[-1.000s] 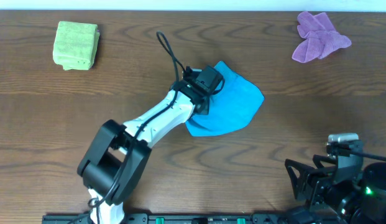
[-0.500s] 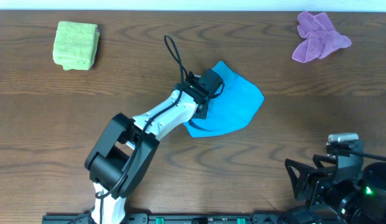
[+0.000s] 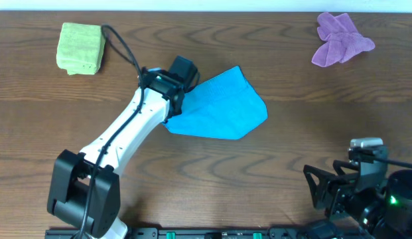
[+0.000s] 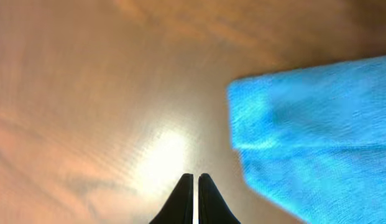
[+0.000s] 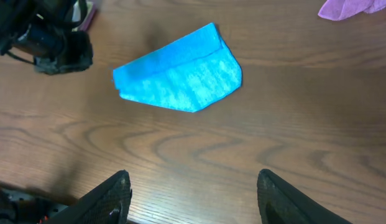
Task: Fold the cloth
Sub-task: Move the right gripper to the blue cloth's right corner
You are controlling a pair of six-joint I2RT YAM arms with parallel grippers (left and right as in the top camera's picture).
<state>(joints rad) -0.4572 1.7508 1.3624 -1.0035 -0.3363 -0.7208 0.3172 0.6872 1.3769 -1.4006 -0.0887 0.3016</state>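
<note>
Sky-blue cloth (image 3: 222, 103) lay mid-way across the table (image 3: 292, 153) in a lopsided fold. My left gripper (image 4: 194, 190) was pinched closed on nothing just beside its left corner. The right gripper (image 5: 196, 186) waited spread wide and empty, well apart. I judged a careless sweep might snag that corner and undo the fold. No containers showed.

Wood-grain table (image 3: 325, 126), dark brown, glossy. Near the centre lies the sky-blue cloth (image 3: 222, 109), flat and doubled over into a rough triangle. At the far left sits the lime-green cloth (image 3: 80, 48), folded into a thick square. At the far right, the purple cloth (image 3: 341, 38), crumpled. All three well apart.
</note>
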